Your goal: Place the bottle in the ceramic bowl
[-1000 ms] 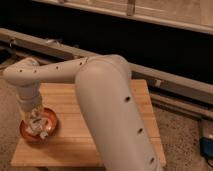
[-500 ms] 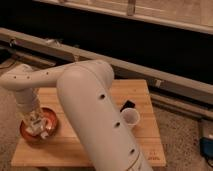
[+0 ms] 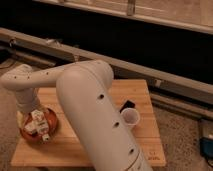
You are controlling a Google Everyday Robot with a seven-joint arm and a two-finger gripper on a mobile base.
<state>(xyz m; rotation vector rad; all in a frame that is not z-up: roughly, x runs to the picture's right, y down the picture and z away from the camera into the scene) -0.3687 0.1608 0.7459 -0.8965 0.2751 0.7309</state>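
The reddish-brown ceramic bowl [image 3: 30, 132] with an orange rim sits at the left front of the wooden table [image 3: 142, 95]. My gripper [image 3: 39, 126] is down over the bowl, its white fingers above the rim. The bottle is hidden; I cannot make it out among the gripper parts over the bowl. My large white arm [image 3: 95, 115] runs from the lower middle up and left to the wrist above the bowl.
A translucent white plastic cup [image 3: 131, 118] stands on the table right of my arm, with a small black object [image 3: 128, 105] just behind it. A dark wall and a metal rail [image 3: 150, 70] run behind the table. Floor lies to the right.
My arm has swung, uncovering more of the table's right side with the cup and the black object. The gripper stays over the bowl.
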